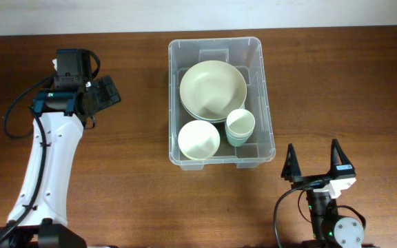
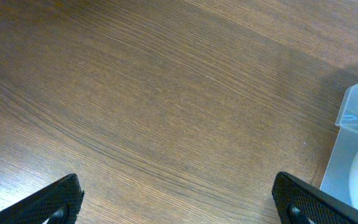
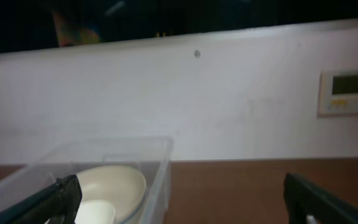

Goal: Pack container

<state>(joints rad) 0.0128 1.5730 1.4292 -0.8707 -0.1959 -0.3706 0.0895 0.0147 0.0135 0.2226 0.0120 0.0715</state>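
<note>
- dark brown wooden table (image 1: 123,200), plain white wall (image 3: 166,106) behind it
- left gripper (image 1: 107,93) jaws spread wide, nothing in them, clear rectangular plastic container (image 1: 216,43) off to their right
- right gripper (image 1: 313,164) spread wide too, container ahead-left of its jaws

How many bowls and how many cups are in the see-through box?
big bowl: 1 on top, maybe more stacked under it
small bowl: 1
cup: 1 on top, maybe more stacked under it
Total: 3 seen from above, all inside the container
</note>
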